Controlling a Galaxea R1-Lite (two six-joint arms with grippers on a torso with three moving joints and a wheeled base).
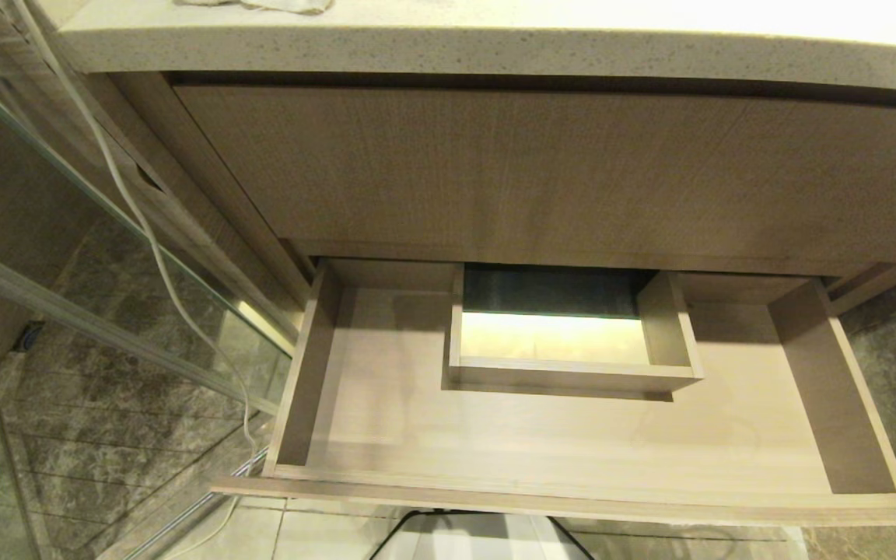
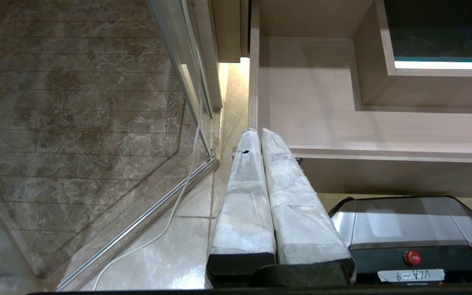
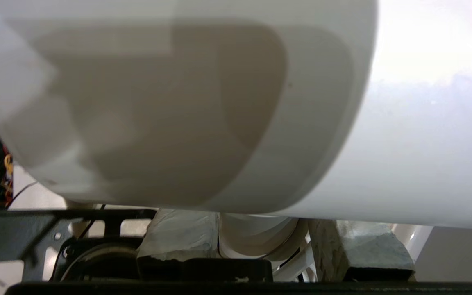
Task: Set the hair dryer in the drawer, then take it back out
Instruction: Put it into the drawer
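Hair dryer (image 3: 203, 102) clamped in right gripper (image 3: 262, 239).
Handle pinched between padded fingers (image 3: 178, 235), barrel looming just above them.

place: home bathroom | cues: speckled stone vanity countertop (image 1: 495, 47) top of frame; open wood-grain drawer (image 1: 557, 459) lower centre; glass shower screen (image 1: 67, 257) at left; dark marble floor tiles (image 1: 106, 435) lower left
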